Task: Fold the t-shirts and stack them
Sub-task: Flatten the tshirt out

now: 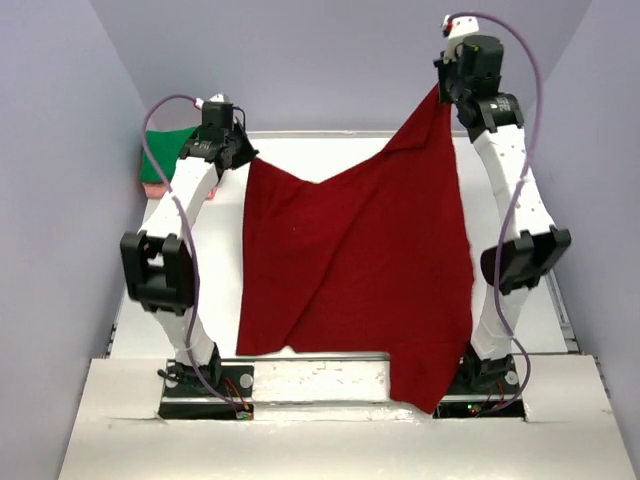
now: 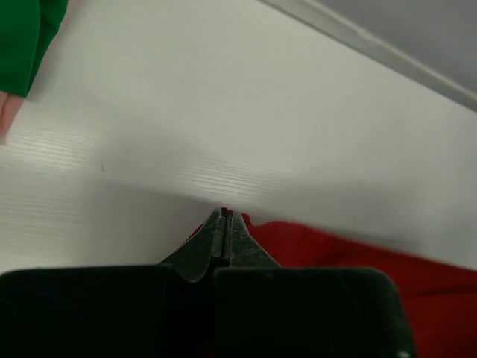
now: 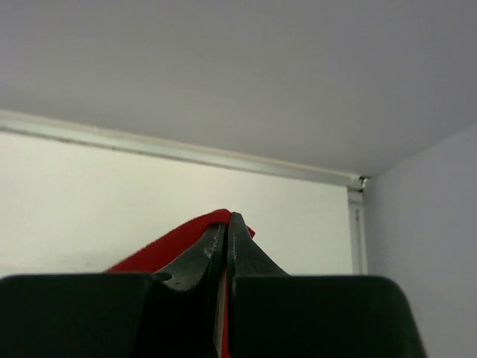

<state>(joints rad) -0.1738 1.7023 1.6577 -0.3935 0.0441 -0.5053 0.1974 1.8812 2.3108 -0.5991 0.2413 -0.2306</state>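
The dark red t-shirt (image 1: 350,260) hangs spread between both arms above the white table (image 1: 290,150). My left gripper (image 1: 247,152) is shut on its left top corner, held well above the table near its far left; red cloth (image 2: 350,246) shows beside the pinched jaws of the left gripper (image 2: 223,215). My right gripper (image 1: 440,92) is shut on the other corner, held much higher at the far right; red cloth (image 3: 186,235) sticks out at the tips of the right gripper (image 3: 227,218). The shirt's lower right hem droops past the table's near edge. A green t-shirt (image 1: 163,150) lies at the far left with pink cloth (image 2: 7,115) under it.
Lilac walls close in the table on the left, back and right. A pale rim (image 3: 186,153) runs along the table's far edge. Both arm bases (image 1: 205,385) are bolted at the near edge, with a white panel (image 1: 320,380) between them.
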